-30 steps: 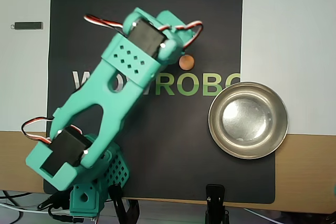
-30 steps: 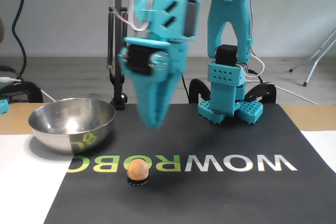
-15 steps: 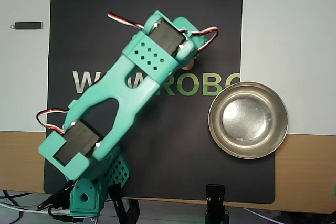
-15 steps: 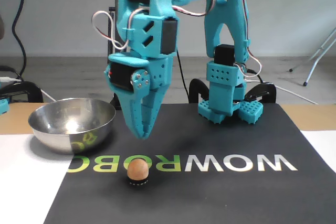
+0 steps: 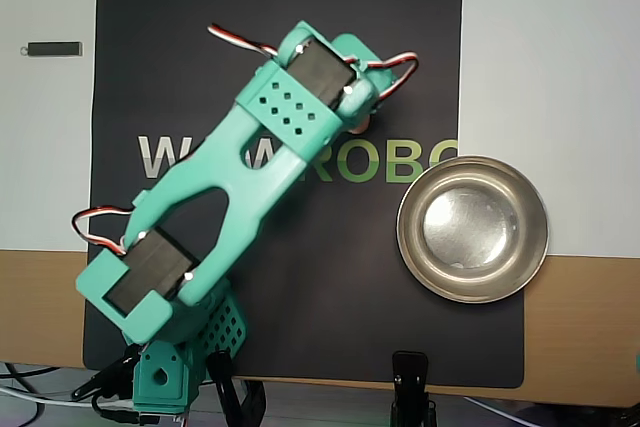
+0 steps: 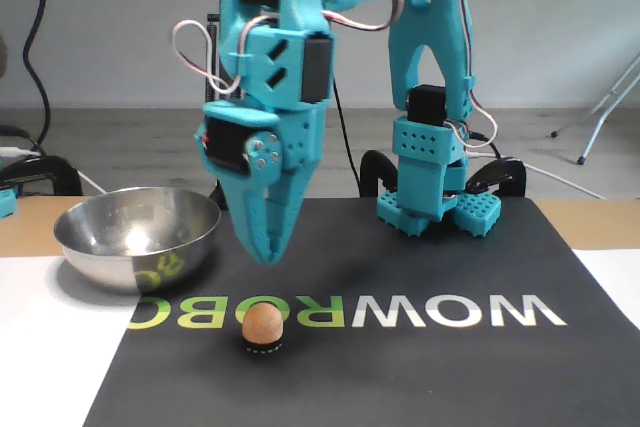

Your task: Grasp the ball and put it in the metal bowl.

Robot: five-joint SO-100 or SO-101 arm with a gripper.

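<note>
Fixed view, nearest first: the small smooth orange-peach ball sits on a little black ring stand on the dark mat, right at the green and white printed lettering, in front of the letter O. Directly above and slightly behind it hangs the turquoise plastic gripper, pointing straight down with clear air between its tip and the ball; its fingers appear pressed together into one tapered point, holding nothing. To the left in this view, on the bench at the mat's edge, stands the round shiny silver steel bowl, well apart from the ball and with nothing showing inside. Behind the gripper the turquoise arm arches up and back down to its perforated base at the far edge of the mat, with red, white and black servo wires looping off the wrist. Seen from overhead, the arm stretches diagonally across the mat and covers nearly all of the ball, only a sliver of orange showing beside the wrist; the bowl lies to the right there, straddling the mat's edge, and a small dark bar lies on the white surface at upper left
</note>
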